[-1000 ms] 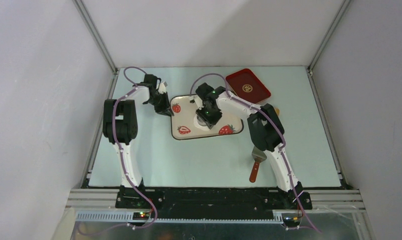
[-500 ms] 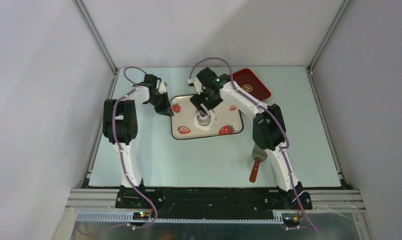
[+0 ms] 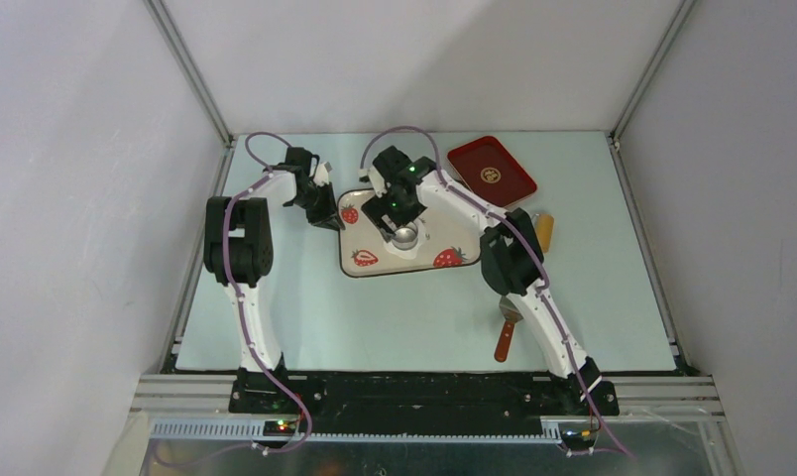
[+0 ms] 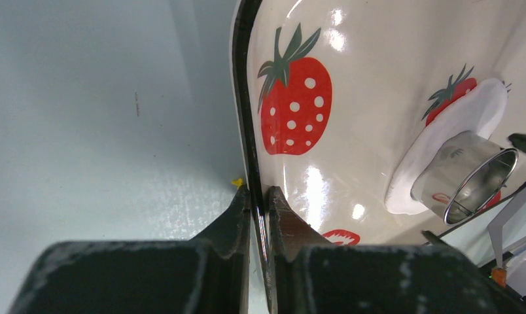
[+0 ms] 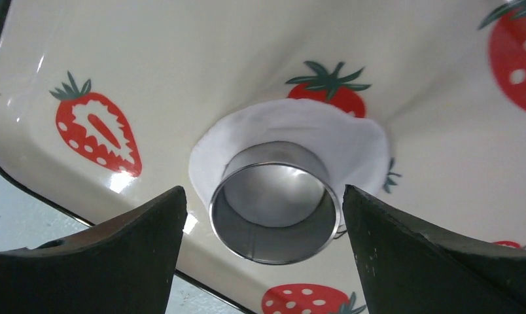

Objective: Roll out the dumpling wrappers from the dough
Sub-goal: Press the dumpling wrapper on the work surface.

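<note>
A thin flat white dumpling wrapper (image 5: 299, 121) lies in the middle of the strawberry-print tray (image 3: 454, 233). No separate lump of dough is in view. A small silvery round cup (image 5: 277, 196) stands on the wrapper (image 4: 463, 114), mouth up. My right gripper (image 5: 263, 190) hovers over the cup (image 3: 404, 236), open, with one finger (image 5: 136, 242) right at its edge and the other clear of it. My left gripper (image 4: 260, 196) is shut on the tray's black left rim (image 4: 244, 98), about midway along it.
A dark red tray (image 3: 491, 170) sits at the back right. A spatula with a reddish handle (image 3: 508, 332) lies near the right arm's base, and an orange-brown stick (image 3: 544, 230) lies right of the strawberry tray.
My right gripper has opened, let go of the silvery cup and drawn back up and to the left. The cup stays on the wrapper. The left gripper has not moved.
</note>
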Motion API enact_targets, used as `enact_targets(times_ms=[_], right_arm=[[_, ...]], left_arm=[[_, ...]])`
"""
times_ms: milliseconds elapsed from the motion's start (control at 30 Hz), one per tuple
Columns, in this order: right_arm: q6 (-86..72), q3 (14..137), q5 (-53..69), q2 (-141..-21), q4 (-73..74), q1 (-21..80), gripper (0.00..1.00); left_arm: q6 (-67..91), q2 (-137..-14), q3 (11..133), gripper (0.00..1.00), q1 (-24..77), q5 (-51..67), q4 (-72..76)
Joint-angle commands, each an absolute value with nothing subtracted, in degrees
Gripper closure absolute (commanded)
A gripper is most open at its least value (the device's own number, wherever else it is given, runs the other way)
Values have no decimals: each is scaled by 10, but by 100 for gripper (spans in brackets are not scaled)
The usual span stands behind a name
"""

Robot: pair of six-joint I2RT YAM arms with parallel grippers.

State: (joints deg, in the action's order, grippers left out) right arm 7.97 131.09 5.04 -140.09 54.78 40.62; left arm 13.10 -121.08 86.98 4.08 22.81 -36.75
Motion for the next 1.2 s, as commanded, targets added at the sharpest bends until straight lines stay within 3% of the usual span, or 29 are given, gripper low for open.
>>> enact_targets(times_ms=[0,233,400,733,900,1000,1167], right_arm=[[70,1294,53,-1394,549,414,10],[78,1238,39,-1369,540,415,27],[86,1224,37,-1367,540,415,48],[111,1223,43,-1344,537,417,39],[111,1228,45,-1339,539,415,17],[109,1239,56,-1341,545,410,17],[108,1241,70,-1342,553,405,25]], left_arm=[[113,-1207,858,100,52,200,-370],[114,-1208,858,100,53,199,-369],[114,-1208,858,100,53,199,-369],[114,-1207,857,100,52,199,-369],[114,-1207,858,100,52,199,-370],[114,-1207,858,100,52,200,-370],[114,-1207,857,100,52,199,-370]])
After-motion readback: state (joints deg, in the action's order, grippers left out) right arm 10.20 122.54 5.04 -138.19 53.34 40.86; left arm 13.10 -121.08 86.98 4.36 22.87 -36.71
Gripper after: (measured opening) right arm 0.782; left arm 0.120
